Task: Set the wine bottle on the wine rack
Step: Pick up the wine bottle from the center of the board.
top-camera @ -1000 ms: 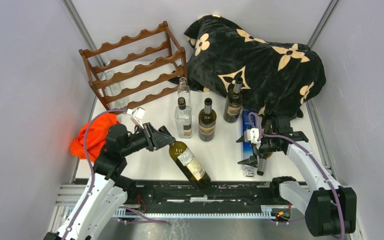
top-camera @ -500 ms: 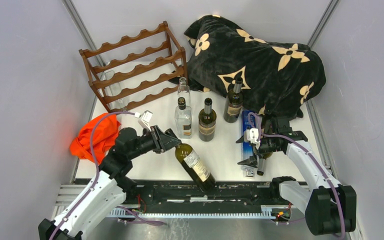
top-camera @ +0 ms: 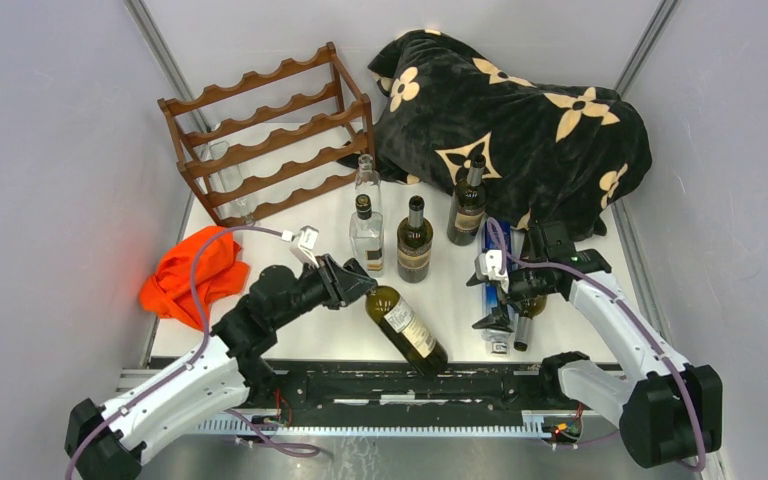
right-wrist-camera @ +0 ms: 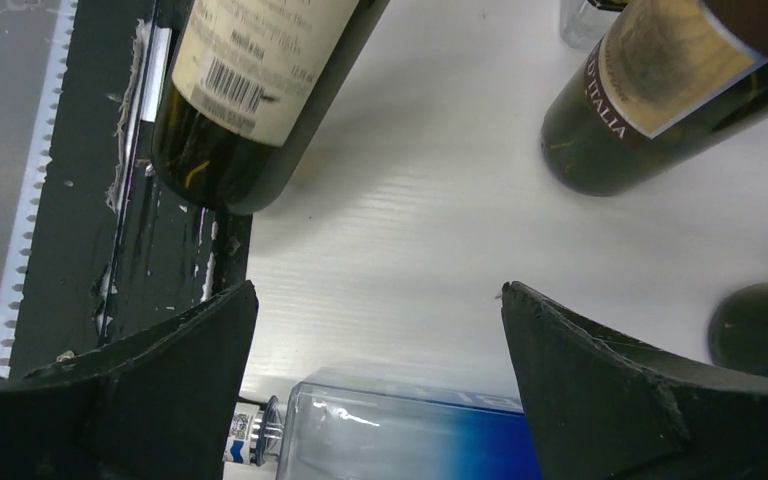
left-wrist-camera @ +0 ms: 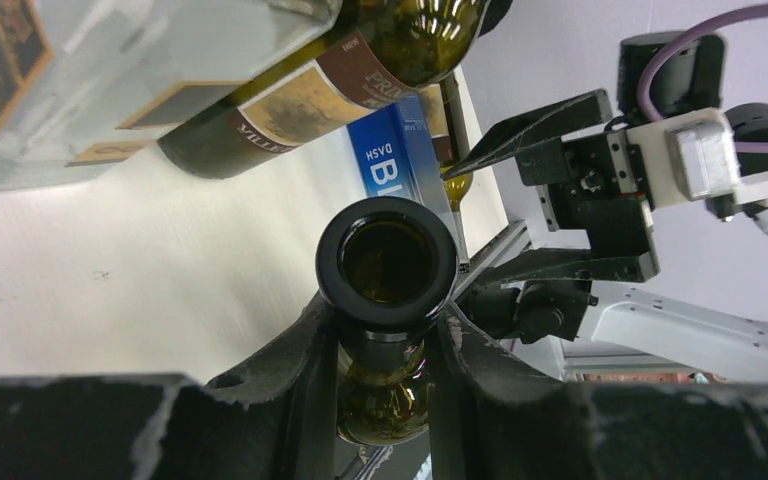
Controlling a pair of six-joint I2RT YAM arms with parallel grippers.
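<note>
Dark green glass: wine bottle, by the near edge of the table, mid-width. Its neck is clamped in the left gripper. The long axis slants from the jaws toward the near edge and rightward, base at the rim. Brown wooden rack: far-left corner, well apart, on the side of the jaws away from the base. Left arm is the nearer. Right gripper: jaws spread wide, holding nothing, toward the right edge. Judged: the bottle must swing round to reach the rack.

Black blanket with beige flowers, heaped at the far right. Orange cloth bunched at the table's left edge. Standing mid-table: clear bottle, slimmer clear bottle behind it, dark bottle, taller dark bottle. Blue-labelled bottle lying flat.
</note>
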